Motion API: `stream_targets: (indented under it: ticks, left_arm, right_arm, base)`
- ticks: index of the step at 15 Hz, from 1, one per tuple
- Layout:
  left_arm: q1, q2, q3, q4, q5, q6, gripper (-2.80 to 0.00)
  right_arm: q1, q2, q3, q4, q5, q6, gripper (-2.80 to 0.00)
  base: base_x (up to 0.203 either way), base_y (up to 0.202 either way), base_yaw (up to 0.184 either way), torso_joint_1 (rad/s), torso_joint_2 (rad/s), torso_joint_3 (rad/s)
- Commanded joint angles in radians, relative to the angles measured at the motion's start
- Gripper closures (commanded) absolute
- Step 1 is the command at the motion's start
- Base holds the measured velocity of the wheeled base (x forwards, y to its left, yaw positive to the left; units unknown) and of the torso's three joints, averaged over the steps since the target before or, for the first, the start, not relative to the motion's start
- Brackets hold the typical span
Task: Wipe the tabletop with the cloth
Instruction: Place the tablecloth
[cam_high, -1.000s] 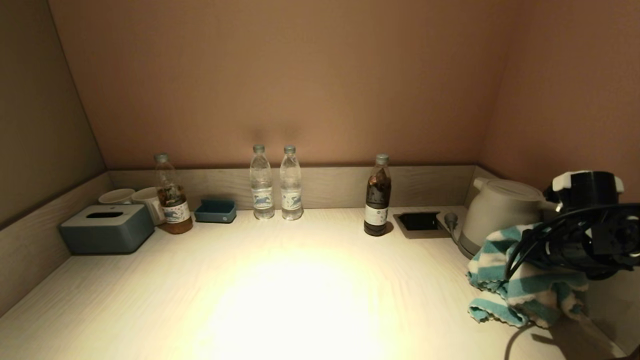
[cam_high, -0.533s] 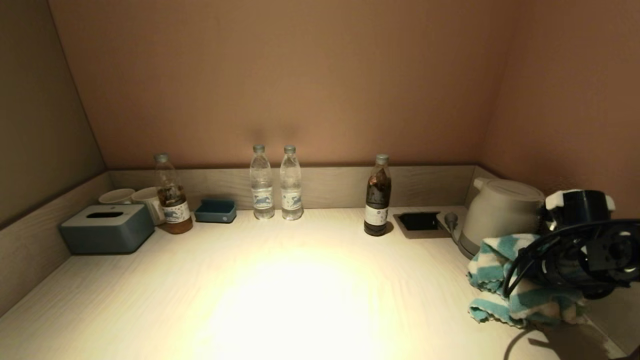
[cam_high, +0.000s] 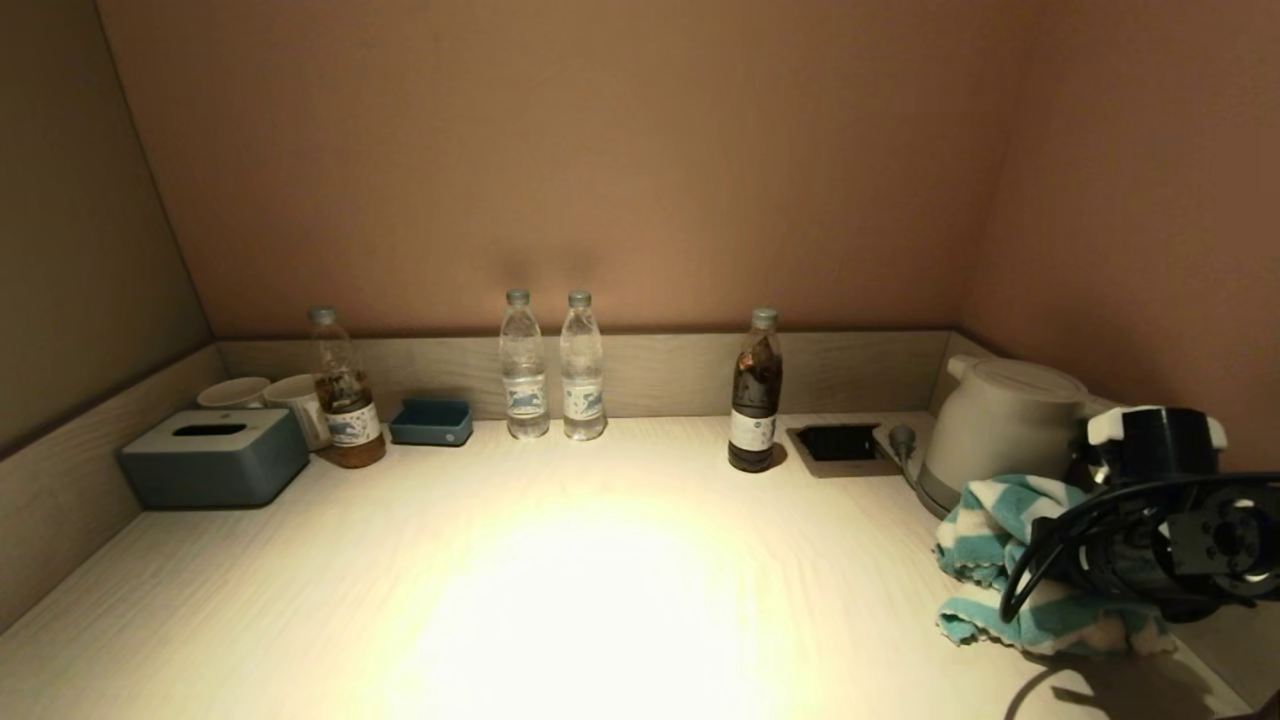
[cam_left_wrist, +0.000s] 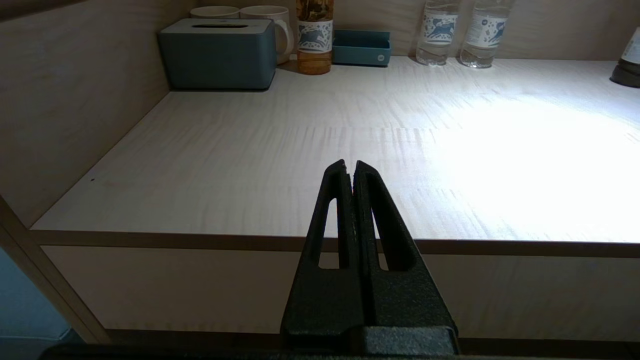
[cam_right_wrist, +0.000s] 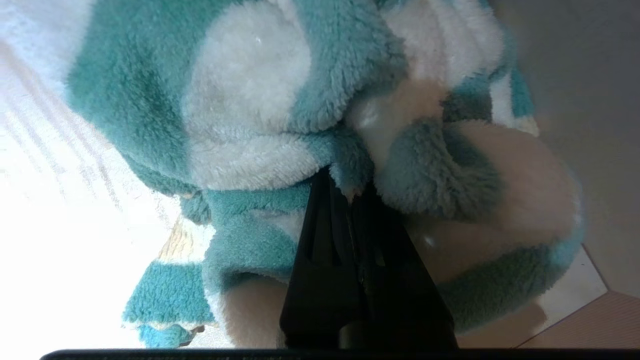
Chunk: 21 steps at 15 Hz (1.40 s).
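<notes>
Down comes the right arm, lower than a second ago, and the cloth (cam_high: 1010, 560) it carries now sags further onto the tabletop (cam_high: 600, 580) at the far right. Right gripper (cam_right_wrist: 350, 192) is clenched on a fold of that teal-and-white striped cloth, fingers pressed together with fleece bunched all around them. Tight quarters over here: the kettle (cam_high: 995, 425) stands just behind the cloth, the side wall rises close on the right, and the front edge of the tabletop runs just beside the cloth's lower hem. Leftward it opens up nicely, with a wide bare stretch of tabletop under the bright pool of light. Along the back edge stand a dark bottle (cam_high: 755, 395), two clear water bottles (cam_high: 552, 370), a small blue tray (cam_high: 431, 422), a tea bottle (cam_high: 345, 395), two mugs (cam_high: 265, 395) and a tissue box (cam_high: 213, 458) in the left corner. Left gripper (cam_left_wrist: 351, 170) hovers off the front edge at the left, fingers closed on nothing.
</notes>
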<state>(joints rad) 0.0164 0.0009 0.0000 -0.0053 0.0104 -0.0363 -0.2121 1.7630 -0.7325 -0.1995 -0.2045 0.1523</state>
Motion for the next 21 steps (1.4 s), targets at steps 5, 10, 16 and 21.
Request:
stream_targets:
  ticks: [5, 10, 16, 21]
  left_arm:
    - [0.000, 0.001, 0.000, -0.001, 0.000, 0.000, 0.00]
    - [0.000, 0.001, 0.000, -0.001, 0.000, 0.000, 0.00]
    - [0.000, 0.001, 0.000, -0.001, 0.000, 0.000, 0.00]
    - [0.000, 0.001, 0.000, -0.001, 0.000, 0.000, 0.00]
  right_arm:
    - [0.014, 0.000, 0.018, -0.001, -0.001, 0.000, 0.00]
    - [0.022, -0.009, 0.028, -0.001, -0.003, -0.002, -2.80]
    - [0.023, -0.048, 0.039, -0.001, -0.002, 0.002, -2.80]
    - [0.044, -0.206, 0.045, 0.008, -0.002, -0.006, -2.80]
  base:
    - [0.000, 0.000, 0.000, 0.000, 0.00, 0.000]
    - [0.000, 0.000, 0.000, 0.000, 0.00, 0.000]
    - [0.000, 0.000, 0.000, 0.000, 0.00, 0.000]
    - [0.000, 0.000, 0.000, 0.000, 0.00, 0.000]
